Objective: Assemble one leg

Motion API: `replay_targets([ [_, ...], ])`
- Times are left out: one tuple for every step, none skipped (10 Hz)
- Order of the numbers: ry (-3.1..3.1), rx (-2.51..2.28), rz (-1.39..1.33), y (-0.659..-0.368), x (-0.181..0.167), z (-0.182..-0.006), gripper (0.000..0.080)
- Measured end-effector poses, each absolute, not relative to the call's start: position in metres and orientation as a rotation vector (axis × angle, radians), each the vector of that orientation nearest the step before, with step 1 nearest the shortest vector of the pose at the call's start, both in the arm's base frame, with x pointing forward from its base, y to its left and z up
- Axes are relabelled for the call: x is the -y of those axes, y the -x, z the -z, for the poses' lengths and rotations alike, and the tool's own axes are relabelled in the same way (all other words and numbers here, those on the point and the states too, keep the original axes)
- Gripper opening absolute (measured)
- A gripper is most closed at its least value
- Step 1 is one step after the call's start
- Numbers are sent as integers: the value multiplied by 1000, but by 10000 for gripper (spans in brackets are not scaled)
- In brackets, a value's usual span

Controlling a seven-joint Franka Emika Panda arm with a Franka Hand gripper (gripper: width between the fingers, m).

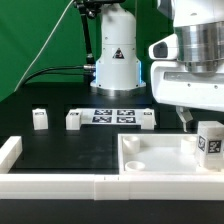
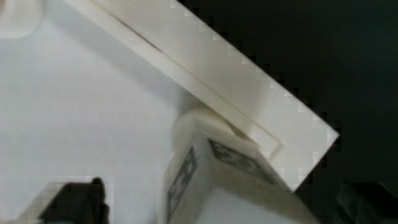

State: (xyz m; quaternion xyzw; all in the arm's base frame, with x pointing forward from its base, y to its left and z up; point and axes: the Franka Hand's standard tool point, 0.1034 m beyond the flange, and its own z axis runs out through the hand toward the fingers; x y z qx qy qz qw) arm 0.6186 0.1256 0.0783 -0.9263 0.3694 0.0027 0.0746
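1. The black table (image 1: pixel 60 150) carries all parts.
2. The arm (image 1: pixel 195 50) hangs over the table on the exterior view's right.
3. The white square panel (image 1: pixel 150 160) lies flat under the arm, and its raised rim (image 2: pixel 214 70) shows in the wrist view.
4. White border rails (image 1: pixel 60 184) line the near edge and the exterior view's left.
5. The marker board (image 1: pixel 112 116) lies mid-table.
6. Three more legs (image 1: pixel 40 118) (image 1: pixel 73 120) (image 1: pixel 147 120) stand in a row, two on one side of the marker board and one on the other.
7. The leg (image 1: pixel 210 141) (image 2: pixel 222 175) stands upright on the panel, just beside the rim, on the exterior view's right. Its tag faces the exterior camera.
8. The gripper (image 1: pixel 199 116) sits directly above the leg. Its jaws are spread. The one distinct finger (image 1: pixel 185 120) (image 2: pixel 71 203) stands apart from the leg, so nothing is clamped.
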Motion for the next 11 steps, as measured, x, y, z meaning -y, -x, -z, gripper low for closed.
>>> replay_targets([
  [2853,-899,11,-620,-125,-80,647],
  [2910,-693,20,-622,-124,-81,649],
  [2951,-511,26,-624,-123,-81,649],
  [2988,-295,27,-626,-122,-81,649],
  [3002,-93,29,-627,-119,-80,649],
  [3008,71,40,-628,-116,-80,649],
  [3009,194,48,-628,-115,-80,649],
  [3009,191,48,-628,-115,-80,649],
  [3010,191,48,-628,-115,-80,519],
  [3010,191,48,-628,-115,-80,368],
  [3010,191,48,-628,-115,-80,290],
])
